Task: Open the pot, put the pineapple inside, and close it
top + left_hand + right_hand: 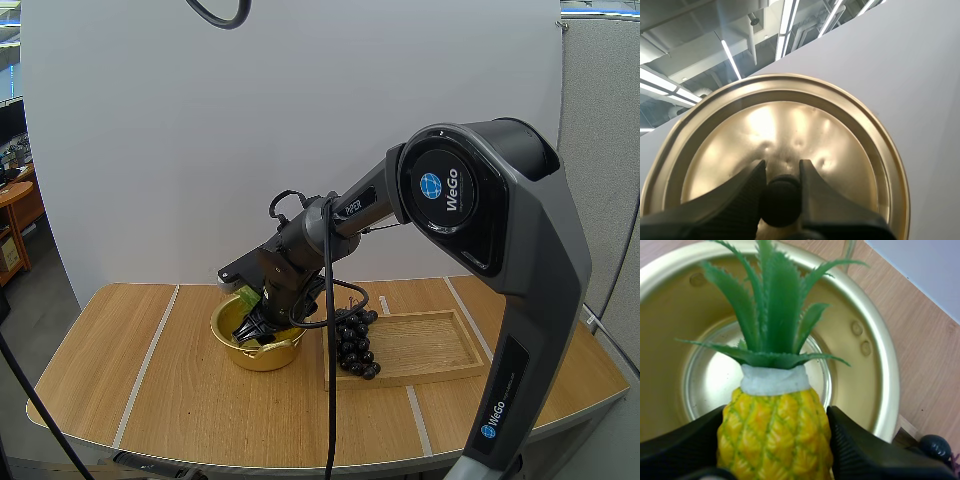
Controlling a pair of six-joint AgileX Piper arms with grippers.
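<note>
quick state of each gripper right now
Left gripper: shut, holding the round gold metal lid by its black knob.
Right gripper: shut on the yellow green-leaved pineapple over the gold pot.

The pot (262, 358) stands left of the tray (430, 345), grapes (355, 345) on the tray's left end, pineapple (775, 435) over the pot.

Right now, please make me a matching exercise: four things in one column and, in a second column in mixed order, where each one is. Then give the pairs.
1. pineapple
2. lid
3. grapes
4. pot

A. open, on the table
B. in the left gripper, pinched by its knob
C. at the wooden tray end nearest the pot
D. in the right gripper, over the pot's opening

Pairs: 1-D, 2-B, 3-C, 4-A
</note>
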